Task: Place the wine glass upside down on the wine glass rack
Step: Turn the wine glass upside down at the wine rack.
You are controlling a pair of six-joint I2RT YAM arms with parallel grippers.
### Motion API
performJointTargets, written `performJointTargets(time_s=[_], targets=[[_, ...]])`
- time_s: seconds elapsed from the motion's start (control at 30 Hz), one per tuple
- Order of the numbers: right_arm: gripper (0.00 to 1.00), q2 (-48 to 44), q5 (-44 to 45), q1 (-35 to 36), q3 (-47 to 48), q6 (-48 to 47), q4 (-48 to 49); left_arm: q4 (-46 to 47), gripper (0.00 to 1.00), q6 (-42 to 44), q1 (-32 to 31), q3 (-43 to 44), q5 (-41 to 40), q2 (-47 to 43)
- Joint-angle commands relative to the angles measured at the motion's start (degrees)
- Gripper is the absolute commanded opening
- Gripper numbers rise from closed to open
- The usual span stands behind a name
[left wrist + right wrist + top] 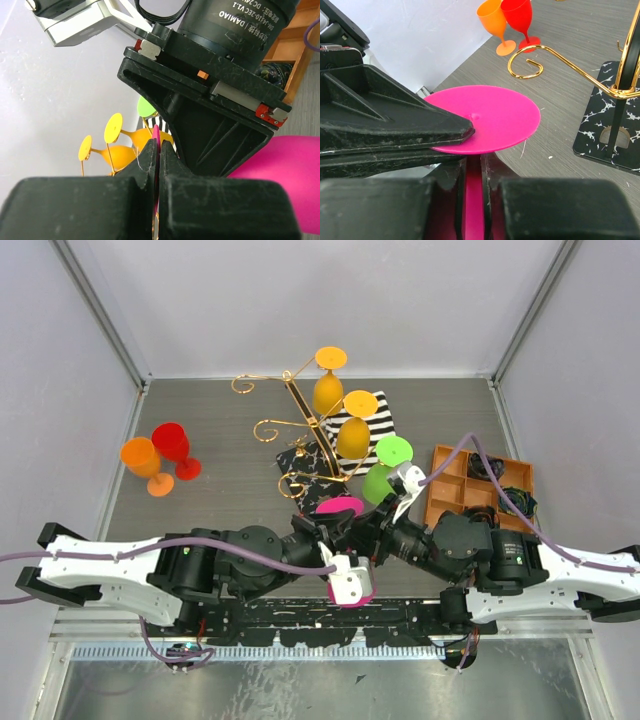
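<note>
From above, shows the magenta wine glass (340, 506) held near the gold wine glass rack (297, 395), and an orange compartment tray (447, 495) holding dark cables (488, 468); from left wrist, left gripper (157, 165) clamped on its foot rim; from right wrist, right gripper (473, 200) clenched on its stem.

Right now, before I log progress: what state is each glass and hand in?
Pink wine glass: off rack, in both hands.
Left hand: shut on its foot.
Right hand: shut on its stem.
Yellow glasses: hanging inverted on wine glass rack.
Green glass: inverted beside them.
Orange glass, red glass: upright.
</note>
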Motion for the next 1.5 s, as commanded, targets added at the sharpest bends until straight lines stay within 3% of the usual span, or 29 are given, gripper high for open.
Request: performJointTargets(time_s=[0.0,0.1,0.47,0.67,0.73,0.8,0.87,0.9,1.0,1.13,1.47], targets=[[0.01,0.35,2.7,0.14,-1.41,0.41,3.12,9.01,0.03,2.57,-0.18,-1.03,-5.82,-2.17],[0.06,-0.58,4.32,0.13,-3.32,0.2,5.37,9.87,0.03,3.02,-0.19,-1.39,-7.17,-2.3],[0.07,-6.69,7.75,0.2,-11.35,-0.53,14.4,14.75,0.01,4.76,-0.17,-2.67,-13.74,-1.74],[0.15,-7.4,8.29,0.12,-12.36,-1.68,15.85,16.7,0.0,5.53,-0.2,-2.98,-15.8,-1.48],[0.12,-7.32,8.13,0.15,-12.73,-2.04,16.46,17.21,0.0,5.78,-0.2,-3.09,-16.21,-1.3],[0.01,-7.19,7.95,0.12,-13.28,-2.21,17.07,17.37,0.0,6.03,-0.18,-3.04,-16.32,-1.21],[0.01,-7.07,7.71,0.2,-13.7,-2.62,17.93,17.67,0.0,6.16,-0.24,-3.02,-16.37,-1.12],[0.01,-7.05,7.68,0.19,-13.98,-2.79,18.24,17.91,0.03,6.24,-0.18,-2.98,-16.49,-1.12],[0.01,-6.9,8.01,0.13,-14.34,-3.68,18.71,18.51,0.26,6.02,-0.17,-2.96,-16.8,-1.18],[0.01,-6.58,7.69,0.13,-14.12,-4.87,19.5,17.91,0.43,3.58,-0.17,-3.06,-15.85,-1.88],[0.01,-7.48,9.96,0.16,-15.04,-5.56,19.53,10.66,0.63,-7.06,-0.22,-2.54,-8.5,-6.92]])
